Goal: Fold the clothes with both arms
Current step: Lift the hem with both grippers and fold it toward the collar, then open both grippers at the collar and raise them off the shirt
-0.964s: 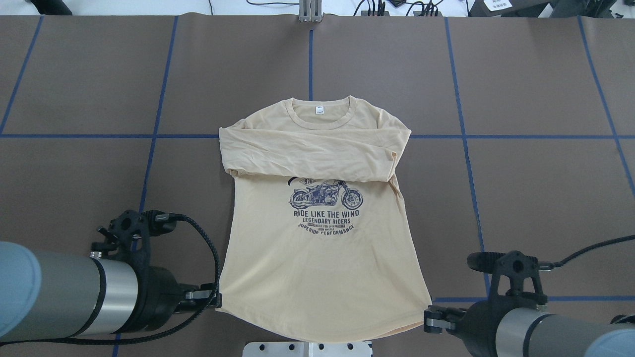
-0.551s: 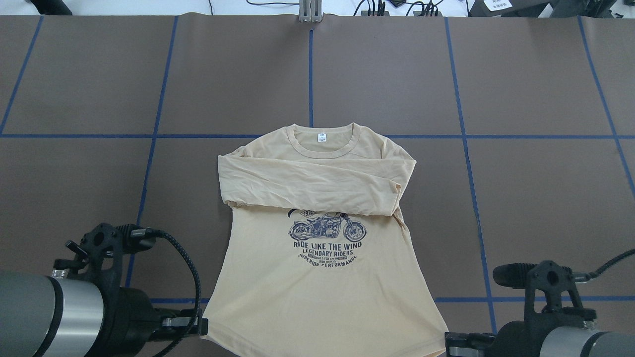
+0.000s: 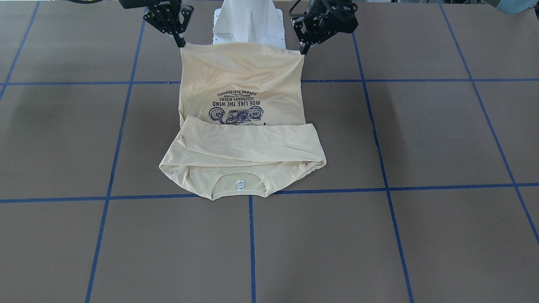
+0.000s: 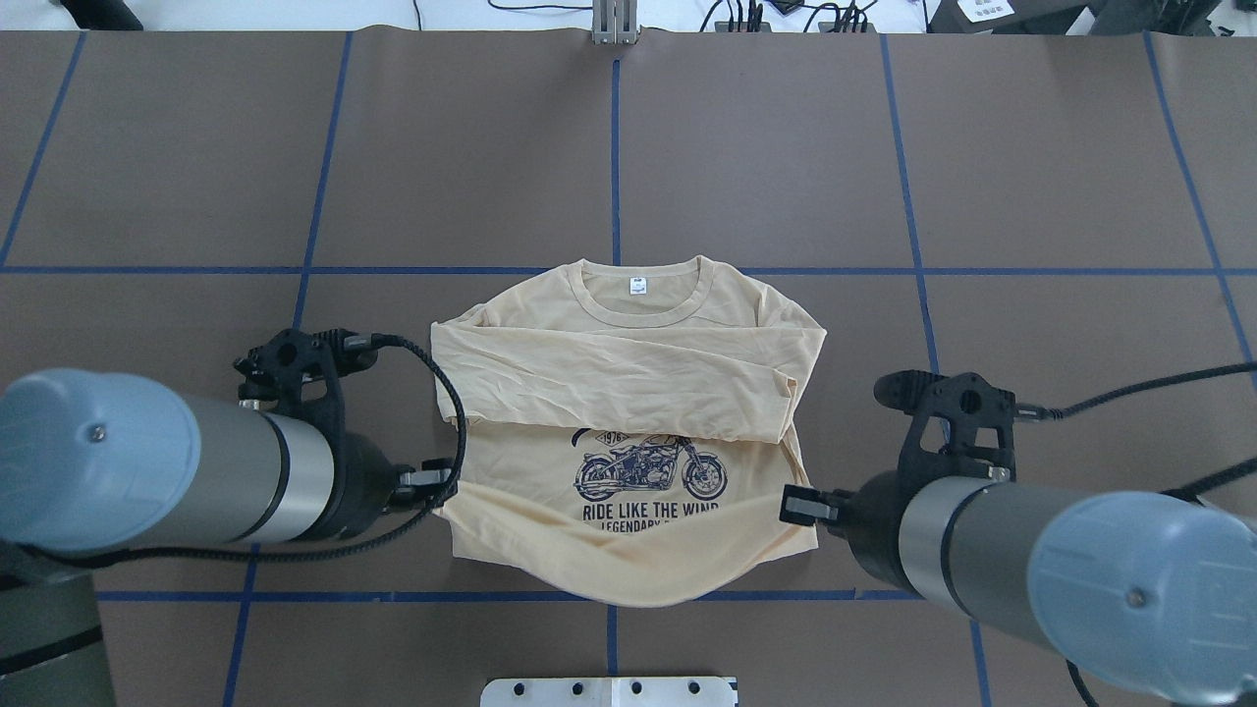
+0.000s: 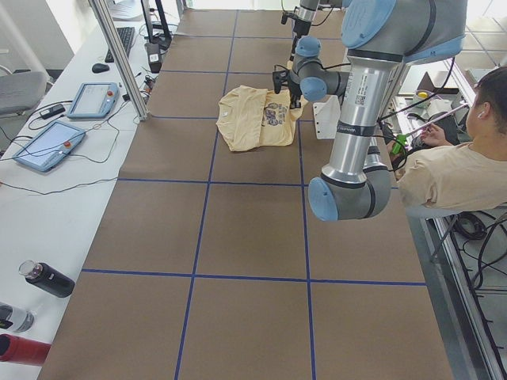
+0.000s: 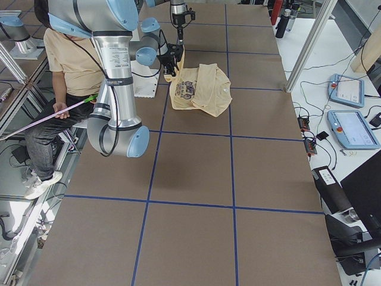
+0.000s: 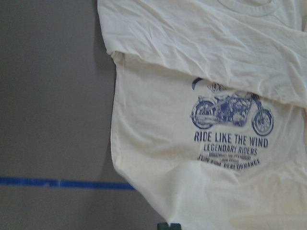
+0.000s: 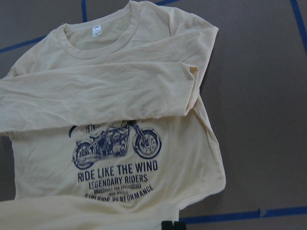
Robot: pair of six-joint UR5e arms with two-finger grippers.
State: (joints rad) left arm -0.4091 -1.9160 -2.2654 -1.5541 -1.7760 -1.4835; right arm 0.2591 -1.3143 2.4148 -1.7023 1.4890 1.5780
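The cream long-sleeved shirt (image 4: 628, 363) lies print up, collar and white tag away from the robot, both sleeves folded across the chest. It also shows in the front view (image 3: 244, 143) and both wrist views (image 7: 192, 143) (image 8: 120, 96). My left gripper (image 4: 440, 483) is shut on the hem's left corner. My right gripper (image 4: 797, 506) is shut on the hem's right corner. Both hold the hem raised off the table, so the lower body hangs in a sagging sheet. In the front view the left gripper (image 3: 304, 49) and right gripper (image 3: 182, 42) hold the hem taut in front of the base.
The white pedestal base (image 3: 248, 21) stands just behind the raised hem. Blue tape lines (image 4: 616, 147) grid the brown table. A seated operator (image 5: 451, 166) is beside the robot. Tablets (image 5: 47, 142) and bottles (image 5: 43, 279) lie on the side bench.
Both grippers first dragged the shirt toward the robot. They have since lifted the hem corners and carried them forward over the lower body. The collar now lies nearer the robot.
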